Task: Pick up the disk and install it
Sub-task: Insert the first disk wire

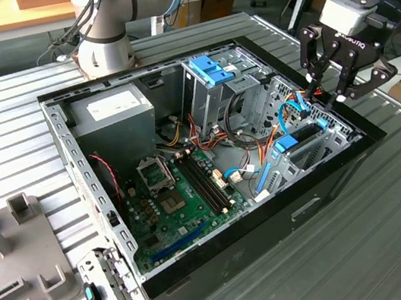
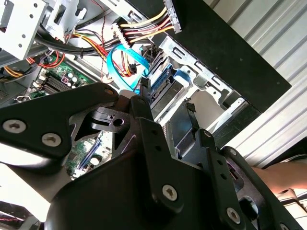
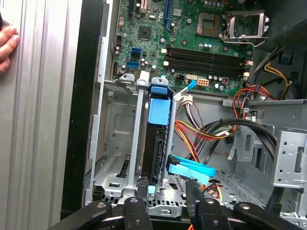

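Disk (image 3: pixel 159 112) sits on edge in drive cage (image 3: pixel 117 139) slot. Tool (image 3: pixel 165 186) is released, straddling the disk's end. Prob. install step, nearly done; any push wants to go straight along the cage.

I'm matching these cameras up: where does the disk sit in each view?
Exterior view: disk in the drive cage, near the gripper.
Second wrist view: disk in the cage, beyond the gripper's links.
First wrist view: disk on edge in the cage.
Shared landmark: the green motherboard.
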`<state>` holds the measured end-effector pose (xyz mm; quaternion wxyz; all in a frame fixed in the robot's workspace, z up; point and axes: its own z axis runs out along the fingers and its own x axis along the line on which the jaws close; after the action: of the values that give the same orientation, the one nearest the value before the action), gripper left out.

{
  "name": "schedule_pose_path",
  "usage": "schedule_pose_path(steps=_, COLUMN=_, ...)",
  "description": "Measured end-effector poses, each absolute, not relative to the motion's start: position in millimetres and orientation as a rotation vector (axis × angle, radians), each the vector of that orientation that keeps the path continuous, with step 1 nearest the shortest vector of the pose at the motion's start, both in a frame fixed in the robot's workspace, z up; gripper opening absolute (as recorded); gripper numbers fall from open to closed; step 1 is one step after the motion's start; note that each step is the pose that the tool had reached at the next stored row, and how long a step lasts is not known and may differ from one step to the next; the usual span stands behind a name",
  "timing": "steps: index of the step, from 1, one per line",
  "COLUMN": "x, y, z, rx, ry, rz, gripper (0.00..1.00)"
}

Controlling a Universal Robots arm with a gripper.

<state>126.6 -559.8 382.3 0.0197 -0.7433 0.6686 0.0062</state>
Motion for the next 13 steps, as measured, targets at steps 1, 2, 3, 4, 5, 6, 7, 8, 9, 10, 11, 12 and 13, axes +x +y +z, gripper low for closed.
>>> schedule_pose_path(steps=1, x=127, y=-560, z=382, rx=-2.310, ry=2.070, rz=0.020, gripper=0.44)
schedule_pose_path(steps=2, x=127, y=-560, z=382, rx=-2.317, ry=2.063, rz=0.020, gripper=0.44)
schedule_pose_path(steps=3, x=128, y=-560, z=382, rx=-2.326, ry=2.053, rz=0.020, gripper=0.44)
schedule_pose_path(steps=4, x=130, y=-560, z=382, rx=-2.328, ry=2.050, rz=0.020, gripper=0.44)
schedule_pose_path(steps=5, x=134, y=-559, z=382, rx=-2.333, ry=2.045, rz=0.020, gripper=0.44)
schedule_pose_path(steps=6, x=136, y=-559, z=382, rx=-2.341, ry=2.036, rz=0.021, gripper=0.44)
schedule_pose_path(steps=7, x=139, y=-559, z=382, rx=-2.346, ry=2.030, rz=0.021, gripper=0.44)
schedule_pose_path(steps=8, x=142, y=-559, z=381, rx=-2.349, ry=2.027, rz=0.021, gripper=0.44)
schedule_pose_path(steps=9, x=145, y=-559, z=381, rx=-2.355, ry=2.021, rz=0.021, gripper=0.44)
schedule_pose_path(steps=10, x=146, y=-559, z=381, rx=-2.361, ry=2.013, rz=0.022, gripper=0.44)
schedule_pose_path(steps=11, x=147, y=-559, z=381, rx=-2.374, ry=1.998, rz=0.022, gripper=0.44)
schedule_pose_path(steps=12, x=147, y=-559, z=380, rx=-2.388, ry=1.982, rz=0.022, gripper=0.44)
schedule_pose_path(steps=13, x=147, y=-559, z=379, rx=-2.447, ry=1.909, rz=0.024, gripper=0.44)
